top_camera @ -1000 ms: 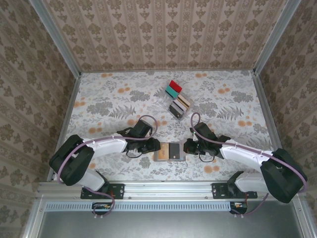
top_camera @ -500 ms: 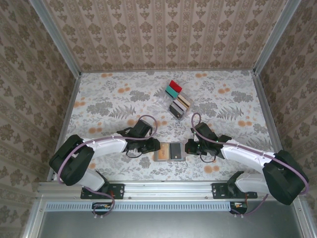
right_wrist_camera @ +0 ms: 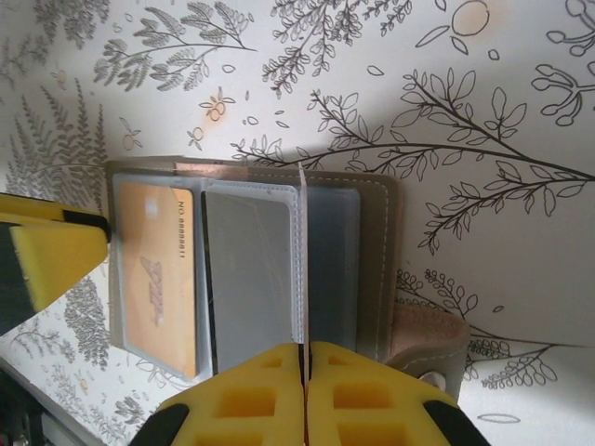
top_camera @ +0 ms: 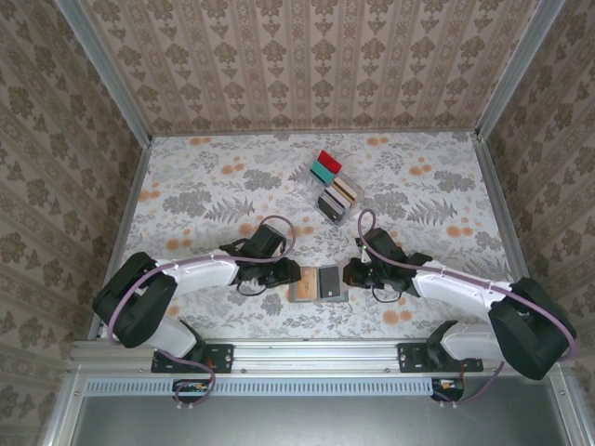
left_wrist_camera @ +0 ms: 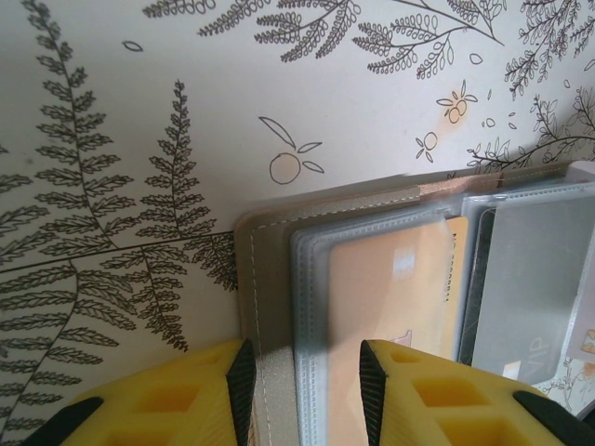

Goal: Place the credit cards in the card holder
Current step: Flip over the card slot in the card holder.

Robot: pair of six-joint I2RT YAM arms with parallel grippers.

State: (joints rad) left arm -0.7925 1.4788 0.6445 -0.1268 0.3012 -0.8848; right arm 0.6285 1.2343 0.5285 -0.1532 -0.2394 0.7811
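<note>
Closure of the right gripper [right_wrist_camera: 302, 351] was recorded on the card holder [right_wrist_camera: 372, 251]. Its two yellow fingers [right_wrist_camera: 367, 395] were pressed together on a clear sleeve leaf [right_wrist_camera: 299, 260], which was raised on edge over the holder, just to the right of a grey card [right_wrist_camera: 251, 269].

The card holder was laid open and flat on the flowered table [top_camera: 204, 186]. From above it was found between the two arms, with the right gripper at its right edge and the left gripper [left_wrist_camera: 299, 358] at its left edge. The left gripper was held with its jaws parted. The holder's stitched left border and the outer strip of its sleeves were framed in the gap; whether they were touched could not be told.

A tan card [left_wrist_camera: 390, 307] was seen inside a sleeve on the holder's left panel, with the grey card just beside it toward the holder's middle.

Well beyond the holder's far edge, a clear rack [top_camera: 332, 203] was stood on the table. A red card [top_camera: 324, 159] and a teal card [top_camera: 323, 171] were held at its far end, and further cards in the slots nearer the holder.
</note>
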